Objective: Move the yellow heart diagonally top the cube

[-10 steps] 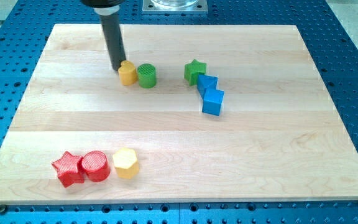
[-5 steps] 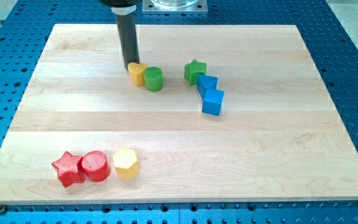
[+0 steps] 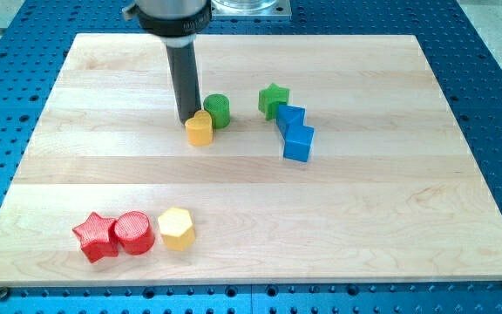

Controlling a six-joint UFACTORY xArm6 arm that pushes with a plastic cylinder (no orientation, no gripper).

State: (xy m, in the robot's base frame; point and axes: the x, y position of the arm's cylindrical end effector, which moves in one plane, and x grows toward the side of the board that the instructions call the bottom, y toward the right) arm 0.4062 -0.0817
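Observation:
The yellow heart (image 3: 200, 129) lies on the wooden board, left of centre in the upper half. My tip (image 3: 186, 119) touches its upper left side. A green cylinder (image 3: 217, 110) sits against the heart's upper right. The blue cube (image 3: 298, 142) is further right, with another blue block (image 3: 290, 117) touching its top and a green star (image 3: 274, 99) above that.
A red star (image 3: 95, 237), a red cylinder (image 3: 134, 233) and a yellow hexagon (image 3: 176, 228) stand in a row near the board's bottom left. The wooden board (image 3: 408, 201) lies on a blue perforated table.
My tip has moved right and down, pushing the yellow heart down and right past the green cylinder, which now sits above and right of the heart. The other blocks have not moved.

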